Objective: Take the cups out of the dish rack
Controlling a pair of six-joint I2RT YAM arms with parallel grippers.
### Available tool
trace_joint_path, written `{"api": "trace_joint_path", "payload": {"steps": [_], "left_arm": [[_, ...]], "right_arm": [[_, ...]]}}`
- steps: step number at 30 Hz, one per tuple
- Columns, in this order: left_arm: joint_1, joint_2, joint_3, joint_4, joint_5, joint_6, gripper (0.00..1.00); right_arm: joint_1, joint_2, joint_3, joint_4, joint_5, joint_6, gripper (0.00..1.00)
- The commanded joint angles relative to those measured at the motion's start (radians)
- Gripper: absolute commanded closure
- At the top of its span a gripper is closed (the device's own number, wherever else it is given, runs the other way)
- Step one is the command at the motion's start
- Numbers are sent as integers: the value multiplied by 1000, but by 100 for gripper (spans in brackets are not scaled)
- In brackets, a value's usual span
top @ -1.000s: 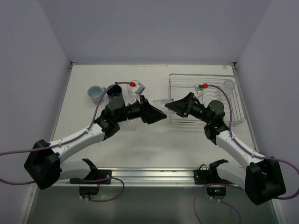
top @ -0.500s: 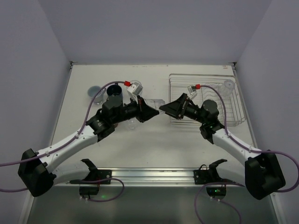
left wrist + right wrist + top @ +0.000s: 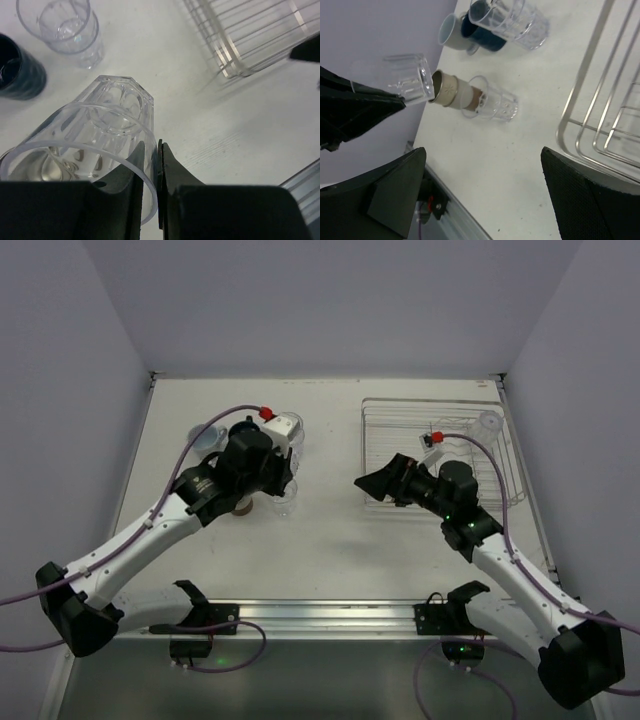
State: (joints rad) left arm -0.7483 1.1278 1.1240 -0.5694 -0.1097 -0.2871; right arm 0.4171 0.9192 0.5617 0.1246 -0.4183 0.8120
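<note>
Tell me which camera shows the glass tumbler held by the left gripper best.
Left wrist view: the held tumbler fills much of the frame, its rim pinched in the left gripper. The right wrist view shows it whole but small, from the side. In the top external view the left arm largely hides it.

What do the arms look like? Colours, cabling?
The left arm and right arm have white links, black joints and bases. The left gripper and right gripper are black, wedge-fingered. A purple cable runs along each, red-tipped plug at the wrist.
</note>
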Motion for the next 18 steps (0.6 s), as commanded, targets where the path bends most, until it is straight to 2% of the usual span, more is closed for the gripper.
{"api": "trace_joint_path", "payload": {"steps": [1,6,10,18], "left_arm": [[1,79,60,-173,-90,92,100],[0,173,121,-176,-88,120,99],[1,219,143,-182,-128,132,92],[0,305,154,-187,-117,151,90]], "right_arm": [[2,-65,35,-103,200,-94,1],[0,-103,52,-178,268,-145,1],[0,-123,38,-189,308,-160,1],[-3,-138,23,-189,358,-172,1]]}}
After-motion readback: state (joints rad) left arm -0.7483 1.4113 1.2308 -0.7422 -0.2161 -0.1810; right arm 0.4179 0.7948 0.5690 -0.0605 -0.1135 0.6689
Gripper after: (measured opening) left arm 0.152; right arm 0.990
